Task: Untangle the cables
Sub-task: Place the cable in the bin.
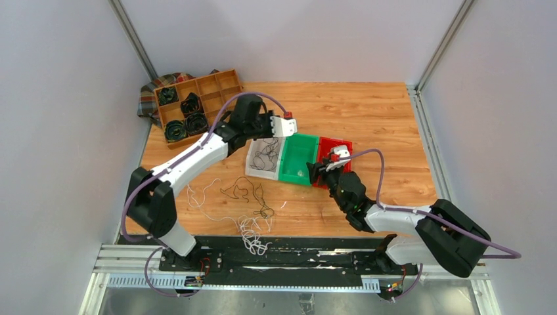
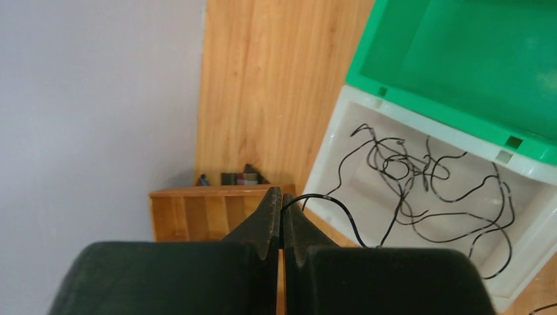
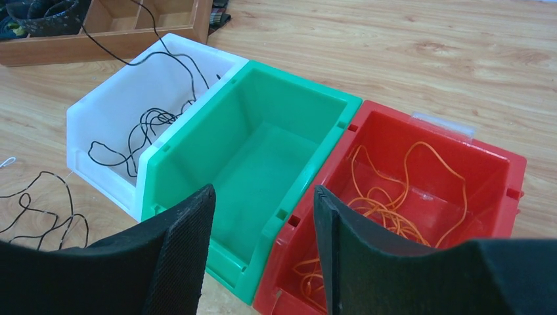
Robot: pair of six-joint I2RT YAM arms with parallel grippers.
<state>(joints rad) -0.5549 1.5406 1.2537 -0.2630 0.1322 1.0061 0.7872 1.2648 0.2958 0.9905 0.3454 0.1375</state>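
Note:
My left gripper (image 1: pixel 270 131) hangs over the far edge of the white bin (image 1: pixel 253 172), shut on the end of a thin black cable (image 2: pixel 328 200). That cable runs down into the loose black bunch (image 2: pixel 420 177) lying in the bin. Orange cables (image 3: pixel 394 210) lie in the red bin (image 3: pixel 499 190). My right gripper (image 1: pixel 315 172) is open and empty, low over the near edge where the green bin (image 3: pixel 263 151) meets the red bin. More black cable (image 1: pixel 246 191) and white cable (image 1: pixel 253 233) lie loose on the table in front of the bins.
A wooden compartment tray (image 1: pixel 197 105) holding thick black coiled rolls sits at the back left, on a plaid cloth (image 1: pixel 148 98). The three bins stand side by side mid-table. A black rail (image 1: pixel 276 259) runs along the near edge.

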